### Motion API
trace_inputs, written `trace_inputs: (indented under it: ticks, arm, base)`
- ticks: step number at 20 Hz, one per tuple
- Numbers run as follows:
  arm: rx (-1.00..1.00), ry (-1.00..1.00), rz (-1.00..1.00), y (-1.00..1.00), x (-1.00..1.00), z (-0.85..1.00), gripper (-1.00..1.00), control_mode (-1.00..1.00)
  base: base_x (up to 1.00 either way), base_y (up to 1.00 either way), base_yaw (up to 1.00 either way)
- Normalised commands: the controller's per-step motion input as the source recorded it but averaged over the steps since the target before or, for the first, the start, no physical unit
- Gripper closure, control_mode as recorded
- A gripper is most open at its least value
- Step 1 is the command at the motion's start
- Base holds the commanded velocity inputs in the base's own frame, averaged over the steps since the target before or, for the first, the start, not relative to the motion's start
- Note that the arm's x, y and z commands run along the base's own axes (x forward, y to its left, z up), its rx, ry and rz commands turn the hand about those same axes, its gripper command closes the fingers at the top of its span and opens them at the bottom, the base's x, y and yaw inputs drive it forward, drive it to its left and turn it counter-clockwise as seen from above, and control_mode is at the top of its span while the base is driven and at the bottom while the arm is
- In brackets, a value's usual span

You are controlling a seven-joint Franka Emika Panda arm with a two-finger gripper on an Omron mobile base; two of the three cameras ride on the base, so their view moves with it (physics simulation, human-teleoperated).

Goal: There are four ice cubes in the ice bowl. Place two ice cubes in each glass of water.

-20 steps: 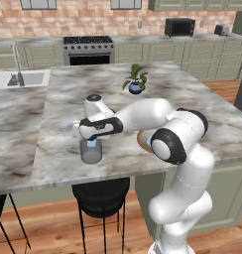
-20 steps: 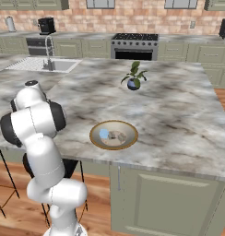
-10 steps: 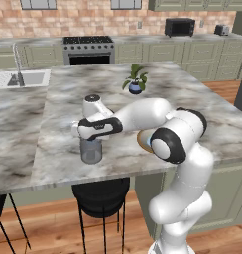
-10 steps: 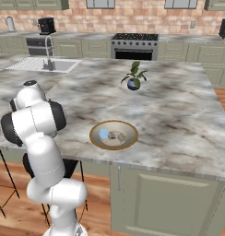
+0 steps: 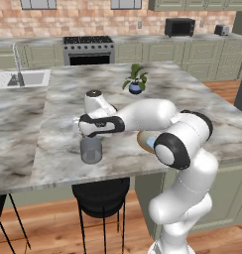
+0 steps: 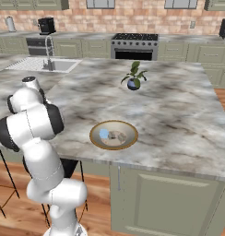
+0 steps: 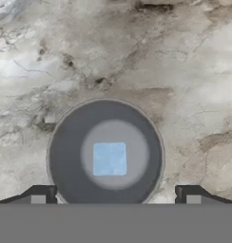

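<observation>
My gripper (image 7: 115, 197) hangs open straight above a glass of water (image 7: 105, 156), one fingertip (image 7: 39, 195) on each side of its rim and nothing held between them. One pale blue ice cube (image 7: 109, 159) lies inside that glass. In the left base view the same glass (image 5: 91, 150) stands near the counter's front edge under the hand (image 5: 95, 126). A white part of the gripper peeks out at the hand's left. The ice bowl (image 6: 114, 146) sits to the right with an ice cube (image 6: 104, 133) in it; in the left base view my arm covers most of the bowl (image 5: 144, 141).
A small blue plant pot (image 5: 135, 88) (image 6: 133, 84) stands further back on the marble island. A sink (image 5: 24, 78) lies at the far left. A black stool (image 5: 100, 196) stands below the counter's front edge, close under the glass.
The jaws have gone from nearly shut to wide open above the glass. The arm has moved a little and the bowl has stayed in place.
</observation>
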Motion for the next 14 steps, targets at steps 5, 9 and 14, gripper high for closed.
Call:
trace_inputs:
  ticks: [5,9,14]
  arm:
    - [0.00,0.00,0.00,-0.48,-0.37,0.29,-1.00,-1.00]
    - [0.00,0.00,0.00,-0.86,-0.45,0.08,-1.00,-1.00]
    - [0.00,0.00,0.00,-1.00,-0.48,0.01,-1.00,-1.00]
  base:
    - [0.00,0.00,0.00]
    - [0.00,0.00,0.00]
    - [0.00,0.00,0.00]
